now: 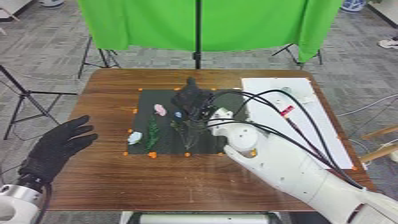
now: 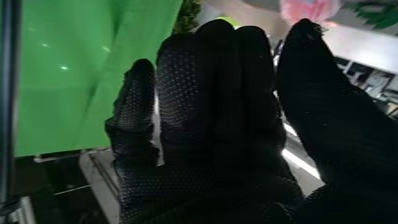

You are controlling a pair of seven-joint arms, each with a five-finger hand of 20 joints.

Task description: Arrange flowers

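Right hand (image 1: 191, 100), fingers straight, above black mat (image 1: 169, 146) near pink flower (image 1: 160, 110); left hand (image 1: 55, 149) relaxed, released, at surface's (image 1: 98, 185) left edge

no legible text, no readable labels, brands, numbers or signs

Smooth brown wooden table (image 1: 160, 182), hanging green cloth (image 1: 147, 25).

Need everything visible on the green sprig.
The feathery green sprig looks like artificial foliage: long and narrow, with fine leaflets along its length. It lies on the left part of the black rectangular mat, lengthwise away from the robot, just right of the pale blue-white flower. Neither hand appears to touch it.
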